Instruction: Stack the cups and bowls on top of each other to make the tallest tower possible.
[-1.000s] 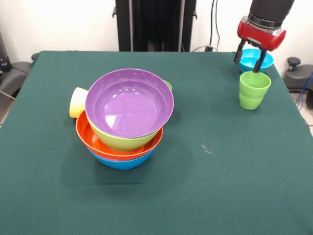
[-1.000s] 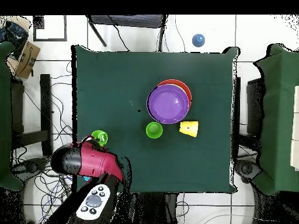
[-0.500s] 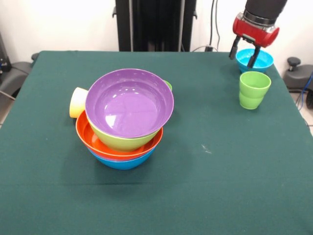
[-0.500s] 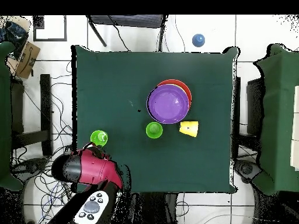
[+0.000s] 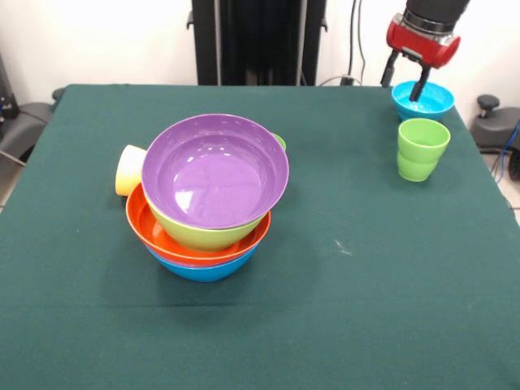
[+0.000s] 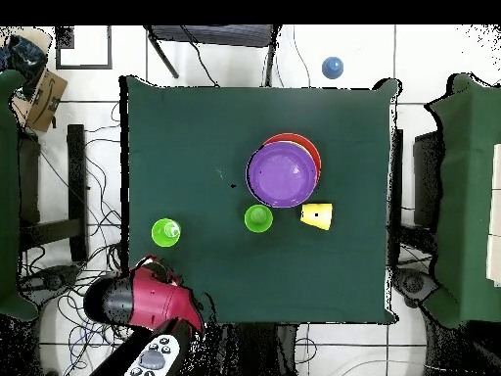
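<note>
Front view, glossy round purple bowl (image 5: pixel 214 169) topping nested tower (image 5: pixel 203 244), smooth stepped cup (image 5: pixel 422 149)

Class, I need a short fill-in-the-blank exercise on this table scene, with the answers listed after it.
1. The top bowl of the tower is coloured ____.
2. The yellow cup beside the tower lies on its ____.
3. The tool hangs above the small ____ bowl at the table's corner.
4. The light green cup stands upright with its opening facing ____.

Missing words: purple; side; turquoise; up
</note>
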Controlling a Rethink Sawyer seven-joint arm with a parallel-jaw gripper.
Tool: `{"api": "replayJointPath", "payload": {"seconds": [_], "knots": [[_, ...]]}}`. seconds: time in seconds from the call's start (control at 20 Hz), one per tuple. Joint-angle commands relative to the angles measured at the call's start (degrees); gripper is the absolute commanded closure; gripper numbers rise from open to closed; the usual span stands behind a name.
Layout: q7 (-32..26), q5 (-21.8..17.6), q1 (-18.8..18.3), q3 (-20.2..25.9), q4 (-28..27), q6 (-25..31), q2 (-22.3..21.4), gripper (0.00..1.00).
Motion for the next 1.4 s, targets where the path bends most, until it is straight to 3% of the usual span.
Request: {"api": "replayJointPath", "payload": {"seconds": [0.05, 0.7, 1.4], "knots": [[15.86, 3.64, 0.04, 9.14, 5.95, -5.62, 0.38, 0.00], [19.42, 4.82, 1.70, 11.92, 7.44, -8.43, 0.33, 0.00], [22.95, 6.96, 5.64, 10.84, 4.19, -5.11, 0.41, 0.00]]}}
